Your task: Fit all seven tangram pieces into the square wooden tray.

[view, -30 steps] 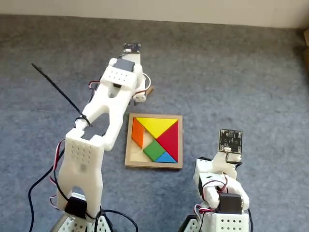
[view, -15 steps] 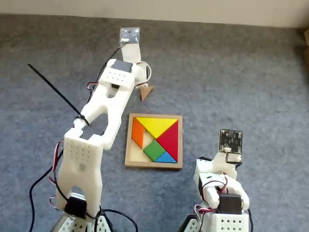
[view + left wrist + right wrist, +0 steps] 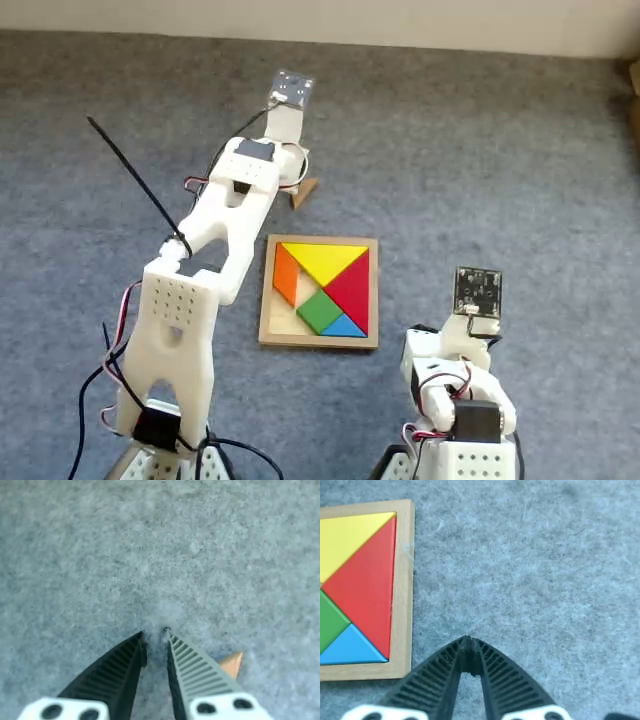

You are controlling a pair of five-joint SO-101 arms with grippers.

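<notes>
While my left end effector (image 3: 154, 636) hangs slightly ajar and empty, the tan piece (image 3: 231, 664) lies beside its pale finger (image 3: 195, 672), 12 o'clock from the tray (image 3: 318, 343).

The bench (image 3: 520, 150) is covered in grey carpet. A wooden tray (image 3: 318, 342) lies on it. A small brown triangle (image 3: 304, 190) lies nearby.

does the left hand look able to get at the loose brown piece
Probably yes: the left hand hangs beside the piece on the carpet, with nothing between them. The piece lies outside its barely parted jaws, so it would need to shift over.
</notes>
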